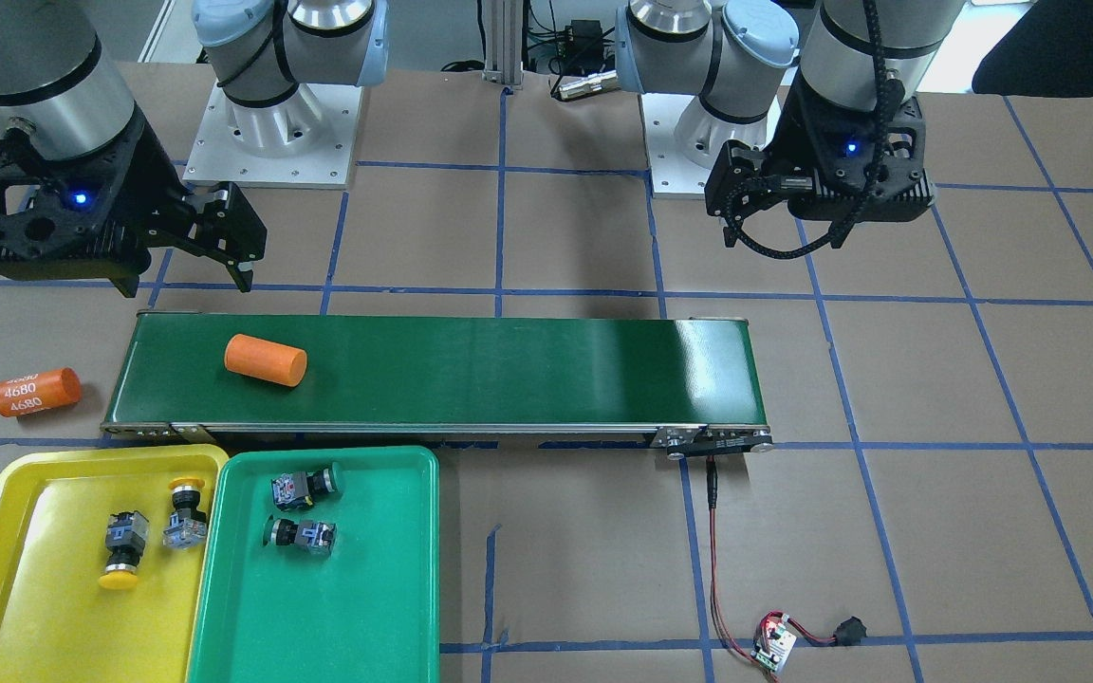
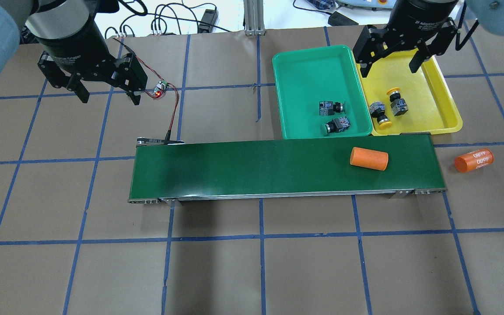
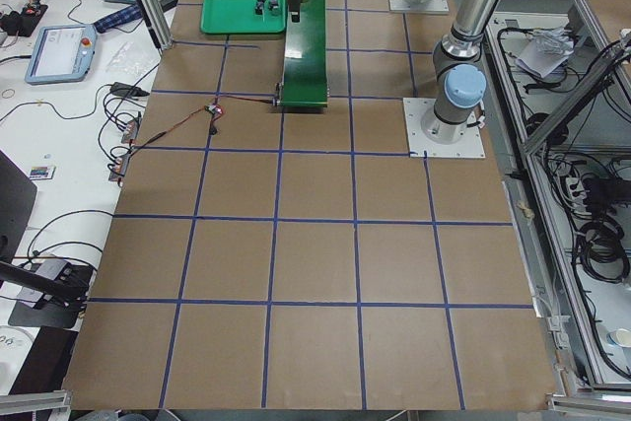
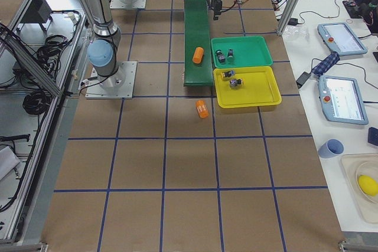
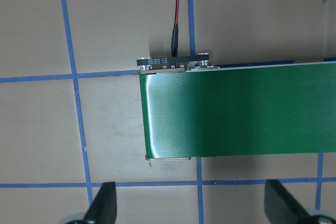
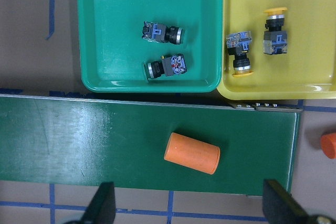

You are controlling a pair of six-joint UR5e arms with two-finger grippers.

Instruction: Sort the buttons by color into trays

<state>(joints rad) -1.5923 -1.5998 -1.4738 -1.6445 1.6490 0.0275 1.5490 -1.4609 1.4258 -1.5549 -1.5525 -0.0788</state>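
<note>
The left jaws are spread wide and empty, touching nothing; they hang above the counter near the wired end of the dark-green belt, and that end shows between their fingertips in the left wrist view. The right jaws are spread just as wide, also empty and clear of everything; their wrist view looks down on the belt's other end and both trays. Two green buttons lie in the green tray, near its belt-side wall; two yellow buttons lie close together in the yellow tray. The trays sit side by side, edges touching, against the belt. One orange cylinder lies on the belt; another cylinder lies on the counter beyond the belt's end.
</note>
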